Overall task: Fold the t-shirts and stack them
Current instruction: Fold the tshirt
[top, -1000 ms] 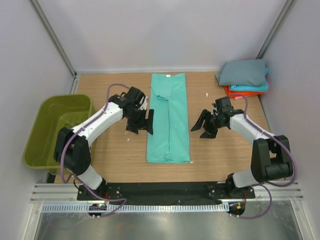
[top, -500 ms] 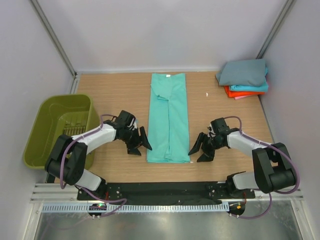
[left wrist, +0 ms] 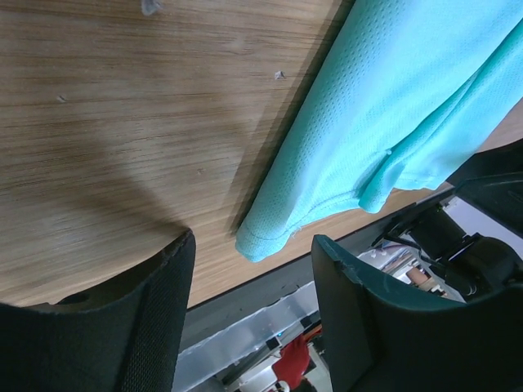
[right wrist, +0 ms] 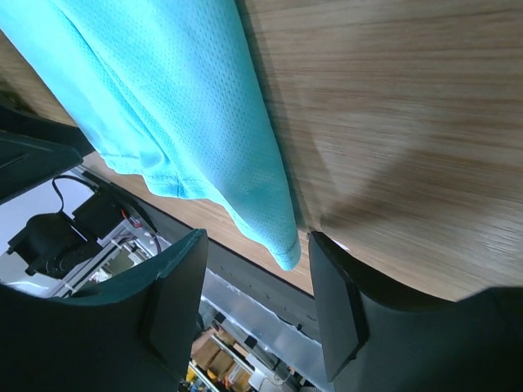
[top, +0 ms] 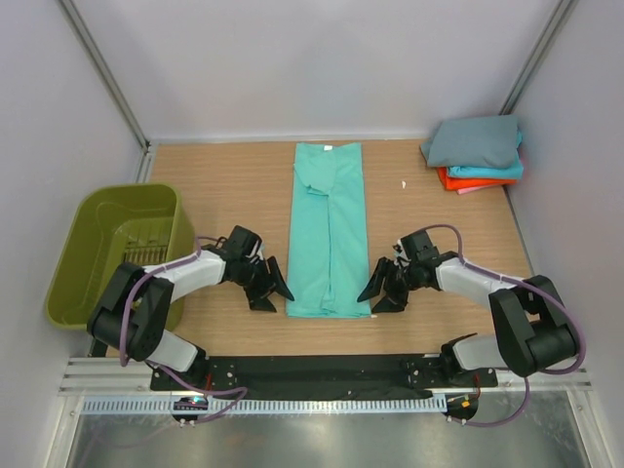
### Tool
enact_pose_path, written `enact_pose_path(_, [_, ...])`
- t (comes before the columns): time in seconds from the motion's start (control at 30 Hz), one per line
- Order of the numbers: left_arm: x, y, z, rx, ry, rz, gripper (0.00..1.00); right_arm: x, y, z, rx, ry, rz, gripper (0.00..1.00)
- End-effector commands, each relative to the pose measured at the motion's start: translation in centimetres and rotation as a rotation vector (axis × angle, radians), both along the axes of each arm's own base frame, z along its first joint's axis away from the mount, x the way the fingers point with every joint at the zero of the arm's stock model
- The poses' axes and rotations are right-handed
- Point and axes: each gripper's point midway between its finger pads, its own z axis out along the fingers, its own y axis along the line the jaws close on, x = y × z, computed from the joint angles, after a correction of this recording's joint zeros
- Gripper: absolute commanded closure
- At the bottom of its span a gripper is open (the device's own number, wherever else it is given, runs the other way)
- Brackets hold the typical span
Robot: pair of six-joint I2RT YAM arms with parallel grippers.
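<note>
A mint green t-shirt lies folded into a long narrow strip down the middle of the table. My left gripper is open, low at the strip's near left corner, which shows between its fingers. My right gripper is open, low at the near right corner. Neither holds cloth. A stack of folded shirts stands at the back right: slate grey on top, cyan and orange-red under it.
An olive-green plastic basket sits at the table's left edge. A small white scrap lies on the wood right of the shirt. The black base rail runs along the near edge, close behind both grippers.
Both grippers have come down the table from beside the shirt's middle to its near corners. The shirt has not moved.
</note>
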Motion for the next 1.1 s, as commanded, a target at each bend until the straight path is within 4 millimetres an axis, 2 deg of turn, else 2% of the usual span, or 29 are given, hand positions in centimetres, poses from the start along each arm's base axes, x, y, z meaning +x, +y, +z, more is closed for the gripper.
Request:
enact_pose_path(0.0, [0.1,0.0,-0.6,-0.005,0.015,0.022,0.4,-0.2,0.9,0.1,0.025,0.008,0.009,0.42])
enact_pose_path(0.23, [0.0,-0.7,-1.0,-0.008,0.027,0.009,0.46,-1.5,1.5,-0.7,0.026,0.038,0.045,0.51])
enact_pose_path(0.47, [-0.6,-0.8,-1.4,0.003,0.032,-0.001,0.49,-0.8,2.5,-0.9,0.051,0.014,0.045,0.58])
enact_pose_path(0.83, [-1.3,-0.6,-2.4,0.017,0.067,0.001,0.61,-1.1,2.2,-1.3,0.039,0.014,0.04,0.66])
enact_pose_path(0.87, [-1.3,-0.8,-2.3,0.015,0.063,-0.002,0.67,-1.1,2.2,-1.4,0.039,0.016,0.037,0.67])
enact_pose_path(0.93, [-1.2,-1.0,-2.3,0.009,0.057,-0.007,0.79,-1.0,2.2,-1.4,0.037,0.008,0.038,0.86])
enact_pose_path(1.0, [-0.9,-1.5,-1.9,-0.023,0.038,-0.016,0.81,-0.7,2.1,-1.4,0.024,-0.001,0.031,0.98])
enact_pose_path(1.07, [-0.4,-1.9,-1.4,-0.046,0.016,-0.024,1.0,-0.5,2.2,-1.1,0.027,-0.015,0.037,0.99])
